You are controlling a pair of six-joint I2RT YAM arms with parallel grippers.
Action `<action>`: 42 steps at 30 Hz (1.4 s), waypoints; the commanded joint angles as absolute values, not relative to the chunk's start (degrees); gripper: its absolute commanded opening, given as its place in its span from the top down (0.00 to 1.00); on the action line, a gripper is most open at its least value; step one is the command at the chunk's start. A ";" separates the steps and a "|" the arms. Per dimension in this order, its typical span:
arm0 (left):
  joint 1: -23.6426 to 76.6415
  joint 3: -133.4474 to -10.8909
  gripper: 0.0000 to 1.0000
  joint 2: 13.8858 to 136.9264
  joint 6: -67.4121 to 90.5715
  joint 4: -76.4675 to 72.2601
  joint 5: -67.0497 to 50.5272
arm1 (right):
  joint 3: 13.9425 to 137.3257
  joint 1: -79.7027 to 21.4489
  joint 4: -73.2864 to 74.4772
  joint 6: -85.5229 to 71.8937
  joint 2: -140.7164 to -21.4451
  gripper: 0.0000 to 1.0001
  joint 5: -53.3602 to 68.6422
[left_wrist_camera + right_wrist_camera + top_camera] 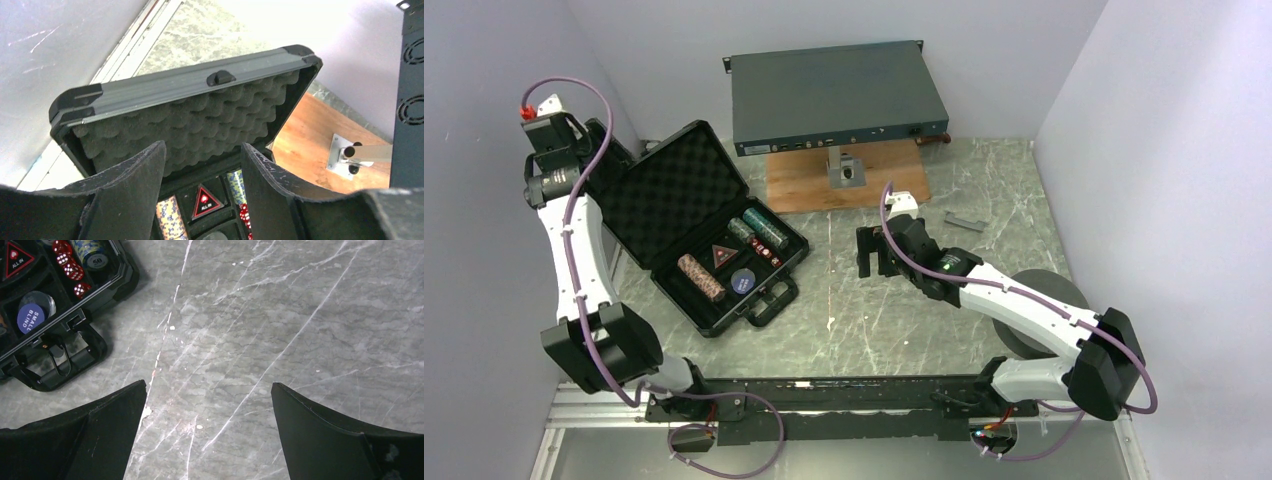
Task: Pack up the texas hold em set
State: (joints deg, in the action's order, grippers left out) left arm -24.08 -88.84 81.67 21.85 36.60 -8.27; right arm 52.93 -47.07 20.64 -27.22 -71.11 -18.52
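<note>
The black case [774, 245] lies open at the table's left, its egg-crate foam lid [669, 190] tilted up and back. The tray holds three chip stacks [701, 277], a red triangle marker [722, 255], a blue disc [743, 280] and red dice [770, 256]. My left gripper [612, 152] hovers high at the lid's back-left edge. In the left wrist view it [202, 147] is open, nothing between its fingers, with the foam lid [200, 117] just beyond. My right gripper [874, 250] is open over bare table to the right of the case, the case handle [65, 365] at its upper left.
A flat grey rack unit [834, 95] sits on a wooden board [844, 185] at the back. A dark foam ring [1029, 310] lies under the right arm, and a small grey strip [964, 220] behind it. Walls close in left, right and back.
</note>
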 commanded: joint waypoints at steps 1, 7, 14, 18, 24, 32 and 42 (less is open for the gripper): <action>-25.68 -90.16 0.37 83.20 24.63 29.51 -12.28 | 52.16 -47.20 20.33 -26.92 -68.77 0.01 -19.41; -28.52 -93.21 0.38 88.09 26.97 27.94 -15.36 | 51.91 -47.20 20.37 -26.71 -69.73 0.01 -19.64; -30.64 -97.82 0.39 94.61 27.19 28.15 -16.61 | 52.09 -47.13 19.84 -26.48 -71.38 0.01 -18.73; -30.75 -102.07 0.40 99.30 25.08 30.88 -16.25 | 52.06 -47.13 19.80 -26.28 -71.94 0.01 -19.02; -30.85 -104.61 0.40 103.59 25.14 31.59 -13.98 | 51.86 -47.11 19.73 -26.35 -72.71 0.01 -18.64; -30.83 -104.99 0.41 107.40 24.27 32.81 -13.98 | 50.81 -47.11 19.04 -26.72 -73.38 0.03 -16.14; -30.85 -96.64 0.43 103.92 23.90 30.27 -14.53 | 50.27 -47.11 19.40 -26.11 -73.81 0.04 -15.49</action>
